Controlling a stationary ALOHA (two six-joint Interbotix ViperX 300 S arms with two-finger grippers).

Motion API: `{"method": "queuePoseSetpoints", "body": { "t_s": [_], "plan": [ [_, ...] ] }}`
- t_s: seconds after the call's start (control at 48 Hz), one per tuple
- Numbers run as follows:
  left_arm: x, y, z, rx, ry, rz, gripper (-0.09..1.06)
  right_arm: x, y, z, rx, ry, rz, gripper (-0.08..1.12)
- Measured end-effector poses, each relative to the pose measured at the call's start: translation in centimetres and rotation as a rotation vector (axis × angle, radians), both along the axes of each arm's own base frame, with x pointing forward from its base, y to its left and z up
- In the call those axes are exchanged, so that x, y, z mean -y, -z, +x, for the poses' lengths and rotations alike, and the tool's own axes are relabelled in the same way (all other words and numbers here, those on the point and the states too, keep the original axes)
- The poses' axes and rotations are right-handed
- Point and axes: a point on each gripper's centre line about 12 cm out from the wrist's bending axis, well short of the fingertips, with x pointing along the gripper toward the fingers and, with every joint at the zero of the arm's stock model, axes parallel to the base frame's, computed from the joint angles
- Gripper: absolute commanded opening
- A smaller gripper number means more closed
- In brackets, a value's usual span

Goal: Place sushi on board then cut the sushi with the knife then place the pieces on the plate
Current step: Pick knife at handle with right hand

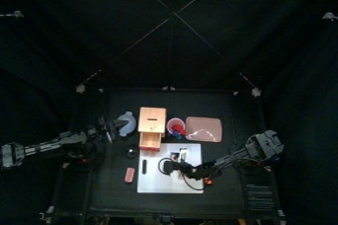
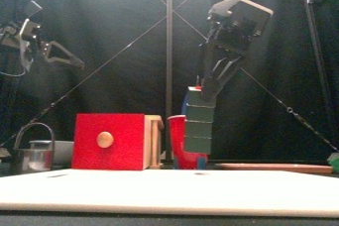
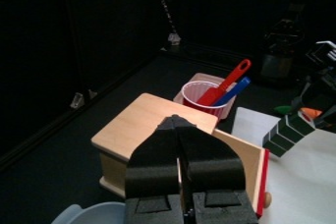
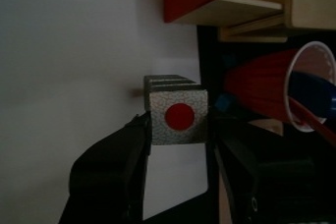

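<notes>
We saw the jaws of the right gripper (image 4: 180, 128) clamped on the sushi roll (image 2: 199, 121). The roll hung upright over the white board (image 2: 172, 185), in front of the red cup (image 2: 173, 139). The left gripper (image 3: 186, 159), jaws pressed together and holding nothing, rested beside the wooden box (image 2: 109, 141).
</notes>
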Motion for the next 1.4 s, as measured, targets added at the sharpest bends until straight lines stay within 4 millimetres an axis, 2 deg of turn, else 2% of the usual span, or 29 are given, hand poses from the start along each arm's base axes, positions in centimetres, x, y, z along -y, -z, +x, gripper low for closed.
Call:
{"method": "queuePoseSetpoints", "body": {
  "t_s": [0.083, 0.229, 0.417, 0.604, 0.708, 0.792, 0.917, 1.0, 1.188, 1.271, 1.396],
  "plan": [
    [0.0, 0.1, 0.0, -0.003, 0.002, -0.001, 0.04, 0.0, 0.6, 0.3, -0.022, 0.009, -0.019, 0.7],
    [0.1, 0.2, -0.1, -0.006, 0.002, -0.003, 0.04, -0.5, 1.3, 0.5, -0.036, 0.002, -0.026, 0.83],
    [0.1, 0.3, 0.0, -0.007, 0.002, -0.003, 0.04, -2.7, 2.0, 0.5, -0.046, -0.022, 0.038, 0.94],
    [0.0, 0.2, -0.1, -0.002, -0.001, -0.007, 0.04, -5.3, 2.9, 0.1, -0.065, -0.039, 0.131, 0.95],
    [0.0, 0.2, -0.1, 0.0, -0.005, -0.015, 0.04, -5.4, 2.9, 0.1, -0.062, -0.031, 0.133, 0.95],
    [0.0, 0.2, -0.1, 0.003, -0.007, -0.02, 0.04, -5.1, 2.0, -0.2, -0.041, -0.022, 0.139, 0.95],
    [0.0, 0.2, -0.1, 0.003, -0.005, -0.02, 0.04, -2.9, -1.1, -1.7, 0.059, 0.027, 0.169, 0.95],
    [0.0, 0.3, -0.1, 0.001, -0.005, -0.021, 0.04, 0.9, -2.9, -3.7, 0.129, 0.09, 0.208, 0.95],
    [-0.1, -0.5, 0.1, 0.017, -0.007, -0.007, 0.04, 8.7, -4.6, -8.3, 0.193, 0.218, 0.323, 0.95],
    [-0.3, -1.2, 0.2, 0.033, -0.011, 0.0, 0.04, 11.3, -5.9, -9.3, 0.174, 0.181, 0.304, 0.95],
    [-0.6, -1.4, 0.1, 0.042, -0.03, 0.005, 0.04, 14.6, -7.4, -9.3, 0.132, 0.128, 0.296, 0.95]
  ]
}}
